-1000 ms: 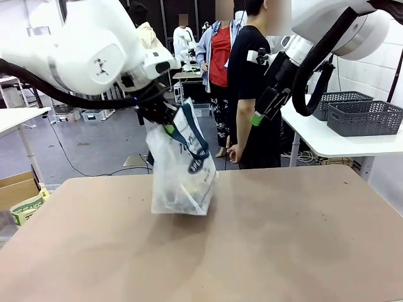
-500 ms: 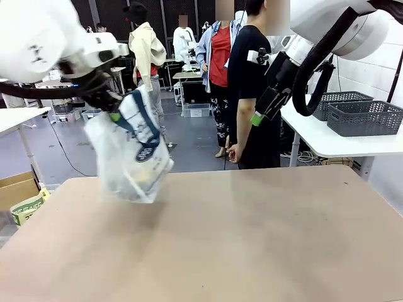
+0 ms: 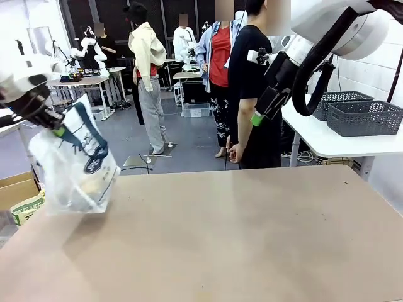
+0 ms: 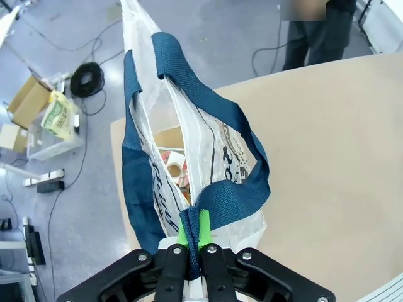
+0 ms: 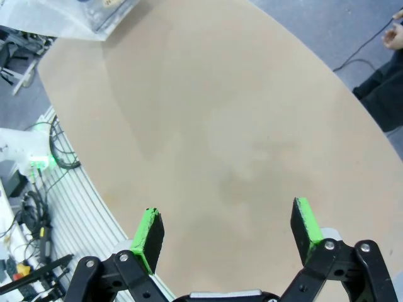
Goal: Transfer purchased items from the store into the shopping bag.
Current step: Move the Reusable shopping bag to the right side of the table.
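Observation:
The shopping bag (image 3: 72, 173), translucent white with navy handles, hangs over the table's far left edge. My left gripper (image 3: 53, 126) is shut on its handles. In the left wrist view the green pads of my left gripper (image 4: 194, 229) pinch the navy strap, and the shopping bag (image 4: 217, 141) hangs below them. Purchased items (image 4: 175, 170), red and pale pieces, lie inside it. My right gripper (image 3: 257, 118) is raised at the upper right, and in its own view my right gripper (image 5: 230, 226) stands open and empty over bare table. Two dark grey lattice baskets (image 3: 365, 116) stand on a side table; whether either is the store I cannot tell.
A person in black (image 3: 249, 94) stands at the table's far edge, with other people behind. The white side table (image 3: 334, 145) is at the right. A cardboard box (image 3: 16, 189) sits on the floor at the left. The brown tabletop (image 3: 239, 239) is bare.
My left arm has swung the bag from the table's middle to its far left edge. The right arm has not moved.

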Controlling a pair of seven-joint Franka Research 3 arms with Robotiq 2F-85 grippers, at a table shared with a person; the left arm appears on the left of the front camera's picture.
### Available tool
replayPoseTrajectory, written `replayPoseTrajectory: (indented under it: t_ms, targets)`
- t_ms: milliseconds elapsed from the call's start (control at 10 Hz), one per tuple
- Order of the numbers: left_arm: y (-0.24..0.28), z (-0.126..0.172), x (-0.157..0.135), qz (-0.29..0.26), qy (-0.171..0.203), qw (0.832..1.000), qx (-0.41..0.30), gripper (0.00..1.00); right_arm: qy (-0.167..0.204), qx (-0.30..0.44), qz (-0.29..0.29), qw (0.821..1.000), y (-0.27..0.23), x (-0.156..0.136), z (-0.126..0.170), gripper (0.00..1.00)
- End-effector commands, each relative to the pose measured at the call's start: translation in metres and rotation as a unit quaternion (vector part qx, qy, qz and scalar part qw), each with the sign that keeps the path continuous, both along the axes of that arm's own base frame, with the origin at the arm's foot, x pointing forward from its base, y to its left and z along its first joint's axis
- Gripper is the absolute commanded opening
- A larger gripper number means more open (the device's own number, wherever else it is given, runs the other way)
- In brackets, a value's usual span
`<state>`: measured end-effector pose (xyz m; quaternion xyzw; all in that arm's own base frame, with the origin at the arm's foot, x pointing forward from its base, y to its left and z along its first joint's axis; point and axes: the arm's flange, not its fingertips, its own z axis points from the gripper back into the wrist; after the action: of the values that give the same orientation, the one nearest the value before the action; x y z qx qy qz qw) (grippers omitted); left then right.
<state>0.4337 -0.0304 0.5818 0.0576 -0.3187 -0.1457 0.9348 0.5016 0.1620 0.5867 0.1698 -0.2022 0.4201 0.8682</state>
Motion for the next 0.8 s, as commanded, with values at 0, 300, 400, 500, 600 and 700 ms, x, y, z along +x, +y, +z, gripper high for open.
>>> replayPoseTrajectory:
  t_ms: [0,300,400,500,600,700]
  targets:
    - [0.027,0.002,-0.016,0.007,-0.028,1.000,0.010,0.00,0.007,0.001,-0.005,1.000,0.001,0.000,0.001,1.00]
    - [0.050,-0.015,-0.023,0.008,-0.005,1.000,0.024,0.00,0.007,0.001,-0.005,1.000,0.001,0.000,0.001,1.00]
    - [0.055,-0.021,-0.026,0.012,0.001,1.000,0.028,0.00,0.007,0.001,-0.005,1.000,0.001,0.000,0.001,1.00]
    - [0.063,-0.029,-0.029,0.012,0.005,1.000,0.016,0.00,0.007,0.001,-0.005,1.000,0.001,0.000,0.001,1.00]
    - [0.066,-0.037,-0.031,0.005,0.018,1.000,0.008,0.00,0.007,0.001,-0.005,1.000,0.001,0.000,0.001,1.00]
    - [0.067,-0.042,-0.032,0.001,0.025,1.000,0.012,0.00,0.007,0.001,-0.005,1.000,0.001,0.000,0.001,1.00]
